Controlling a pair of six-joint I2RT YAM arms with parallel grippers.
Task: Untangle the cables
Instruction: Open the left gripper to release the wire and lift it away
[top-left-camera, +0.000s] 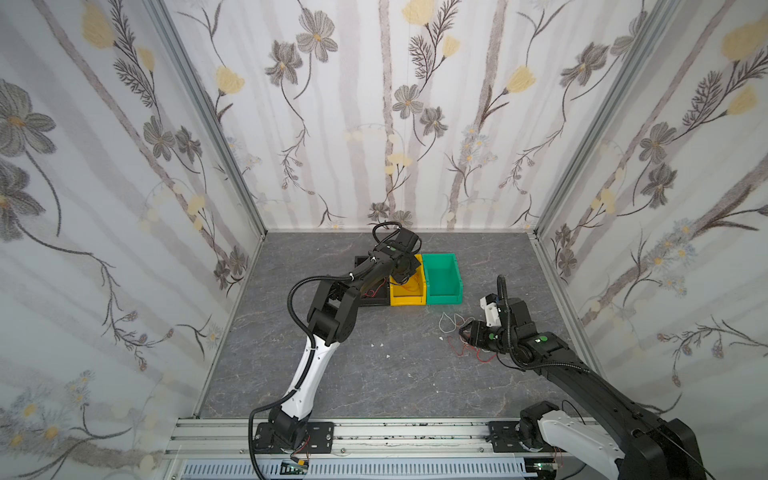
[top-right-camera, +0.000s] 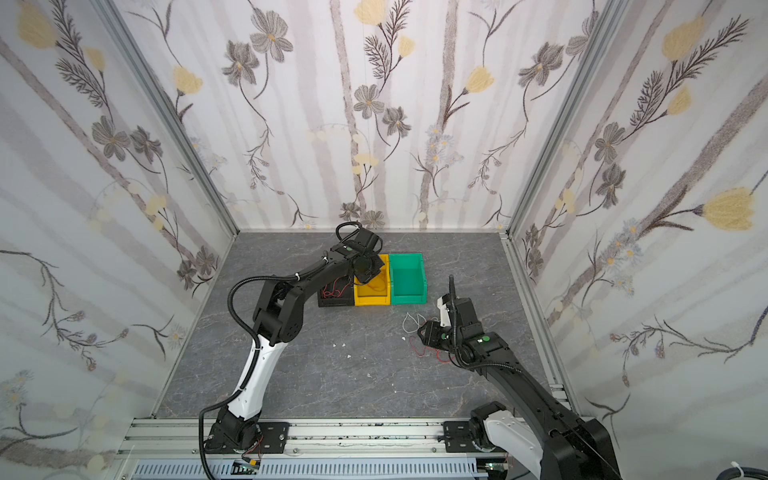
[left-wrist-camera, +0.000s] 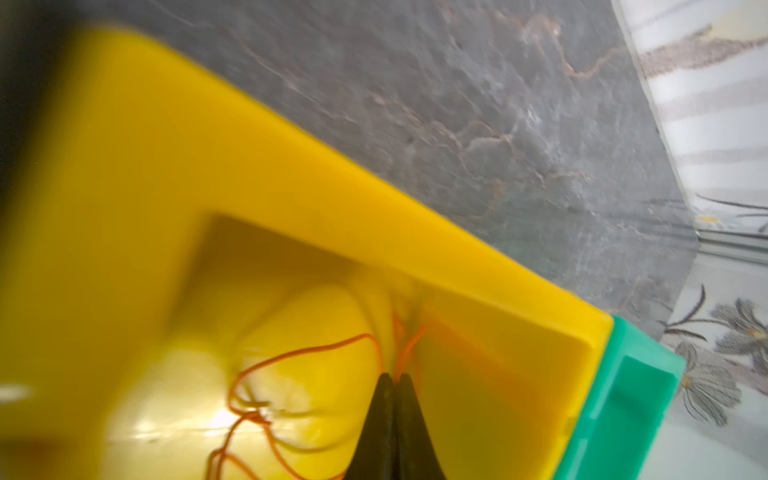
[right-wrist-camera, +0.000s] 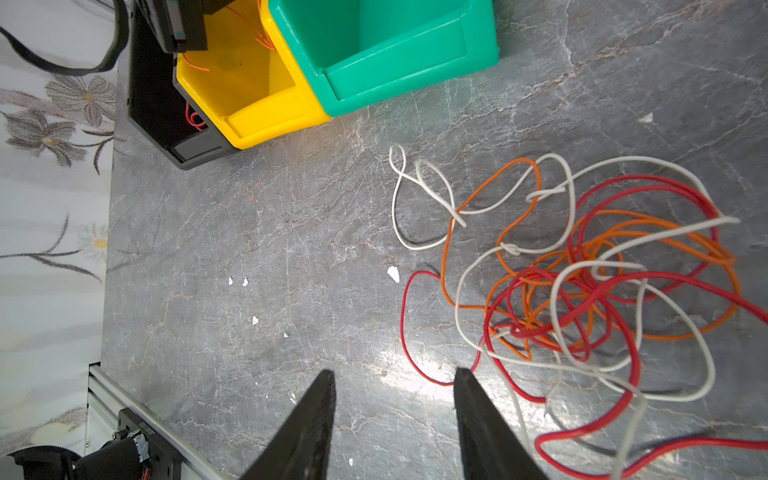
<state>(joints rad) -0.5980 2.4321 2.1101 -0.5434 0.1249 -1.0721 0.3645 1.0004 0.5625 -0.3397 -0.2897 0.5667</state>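
Cables (right-wrist-camera: 582, 291) by the yellow bin (right-wrist-camera: 266, 124) look light, floppy; grab the white loop (right-wrist-camera: 393, 212); left gripper (left-wrist-camera: 392, 376) pinches orange wire (left-wrist-camera: 411, 347); right gripper (right-wrist-camera: 392, 371) spread.

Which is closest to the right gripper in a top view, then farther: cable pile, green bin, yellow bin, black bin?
1. Cable pile, right beside the right gripper.
2. Green bin, right end of the row.
3. Yellow bin, middle.
4. Black bin, left end.

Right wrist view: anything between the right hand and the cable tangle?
Nothing visible. The open right hand hangs over bare table. The cables lie right beside it, and a red loop curls in by one fingertip. The bins sit well away.
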